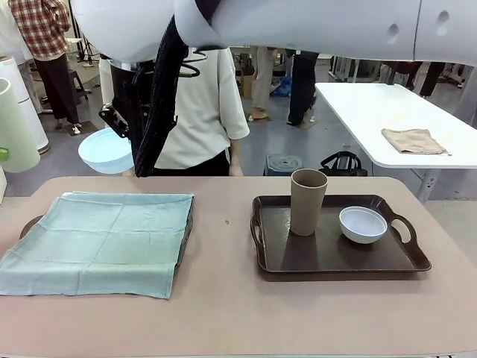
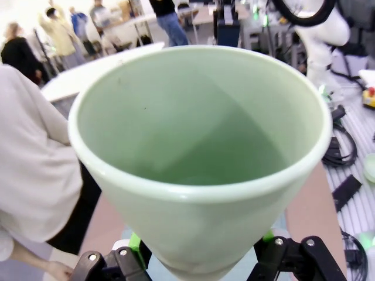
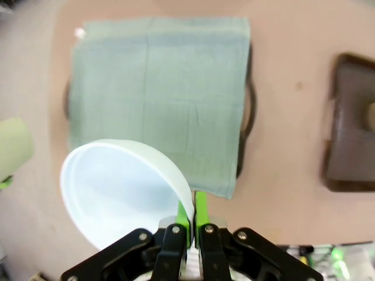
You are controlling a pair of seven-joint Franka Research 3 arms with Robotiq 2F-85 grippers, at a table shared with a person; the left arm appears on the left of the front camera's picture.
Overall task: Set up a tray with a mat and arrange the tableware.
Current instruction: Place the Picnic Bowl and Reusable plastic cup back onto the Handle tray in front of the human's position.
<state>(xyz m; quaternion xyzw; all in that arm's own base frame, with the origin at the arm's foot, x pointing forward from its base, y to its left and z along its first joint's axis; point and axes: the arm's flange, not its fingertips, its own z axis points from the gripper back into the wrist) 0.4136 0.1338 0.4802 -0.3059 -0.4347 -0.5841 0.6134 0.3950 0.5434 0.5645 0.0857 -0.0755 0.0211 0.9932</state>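
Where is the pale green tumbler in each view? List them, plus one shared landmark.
Front view: the pale green tumbler at the left edge.
Left wrist view: tumbler in the centre, gripped by the left pincer.
Right wrist view: tumbler at the left edge.
Landmark: green mat, in front and right wrist views.

My arm shell [image 1: 298, 26] is glossy white; black cable sleeve [image 1: 160, 104] upper left; right gripper [image 3: 193, 213] black, green pads [image 3: 201, 205], silver screws [image 3: 142, 236].
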